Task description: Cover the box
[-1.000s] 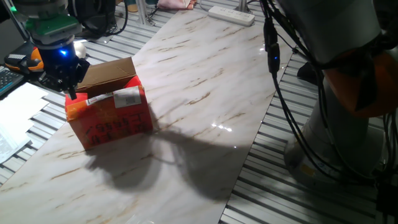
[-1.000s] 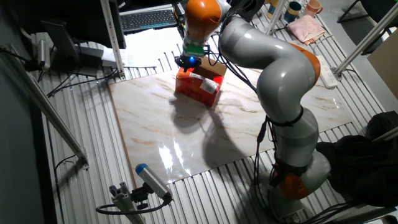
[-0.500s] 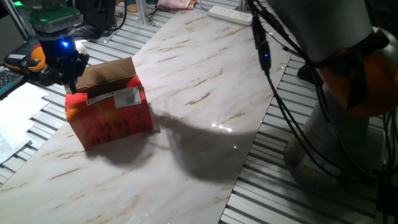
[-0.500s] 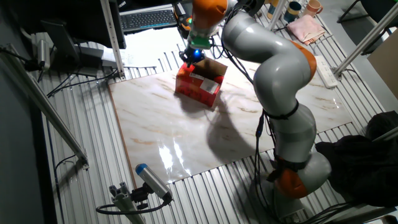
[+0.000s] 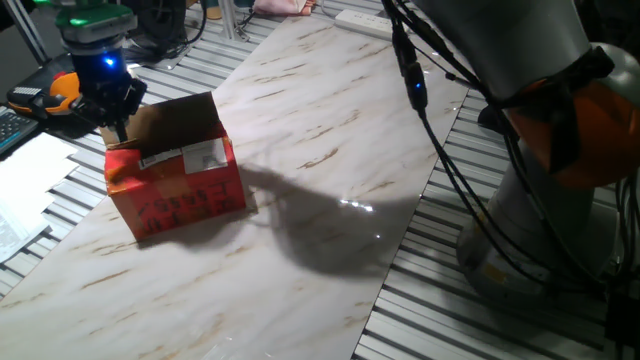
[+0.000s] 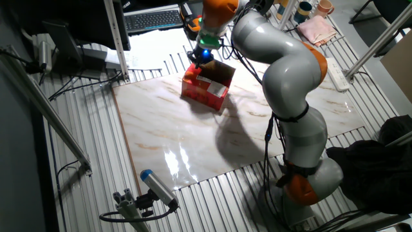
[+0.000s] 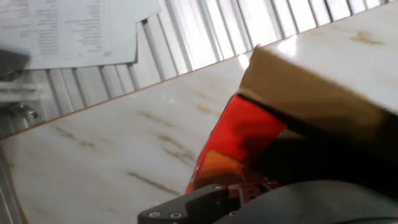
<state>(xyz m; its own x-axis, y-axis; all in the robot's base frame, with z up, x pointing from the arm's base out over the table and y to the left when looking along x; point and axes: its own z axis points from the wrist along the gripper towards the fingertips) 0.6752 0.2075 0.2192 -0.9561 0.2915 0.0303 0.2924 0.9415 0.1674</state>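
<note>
The box is a red carton on the left part of the marble board. A white label lies on its front top flap, and a brown flap stands tilted up at the back. My gripper hangs at the box's back left corner, beside the brown flap; its fingers look closed and hold nothing. In the other fixed view the gripper is just above the box. The hand view shows the red wall and the brown flap close up.
Papers and an orange object lie left of the board on the slatted table. A keyboard and a power strip are at the back. The arm's cables and base stand to the right.
My gripper has sunk slightly and moved back from the box's left top edge. The brown rear flap stands as before. The box has not shifted.
</note>
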